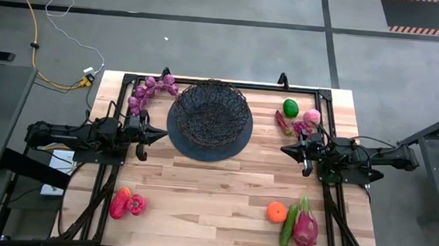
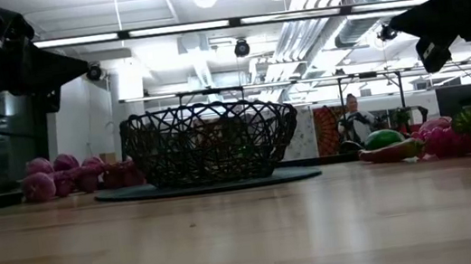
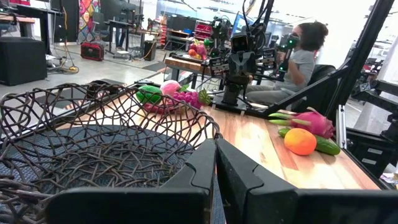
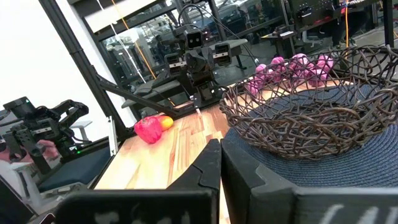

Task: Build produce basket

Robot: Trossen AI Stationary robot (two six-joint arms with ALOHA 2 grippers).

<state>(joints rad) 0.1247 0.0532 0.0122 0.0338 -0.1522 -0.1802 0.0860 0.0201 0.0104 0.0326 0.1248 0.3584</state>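
Black wire basket [image 1: 211,113] sits mid-tabletop [image 1: 223,185], nothing in it; produce lies scattered around. Left claw [image 1: 159,135] and right claw [image 1: 283,149] flank it, both pinched narrow, holding nothing.

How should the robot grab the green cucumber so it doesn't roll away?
Probably across its middle, from straight above. The cucumber lies flat and is long and thin, with the orange and dragon fruit close alongside, so the fingers must slip between them. The right gripper is nearer.
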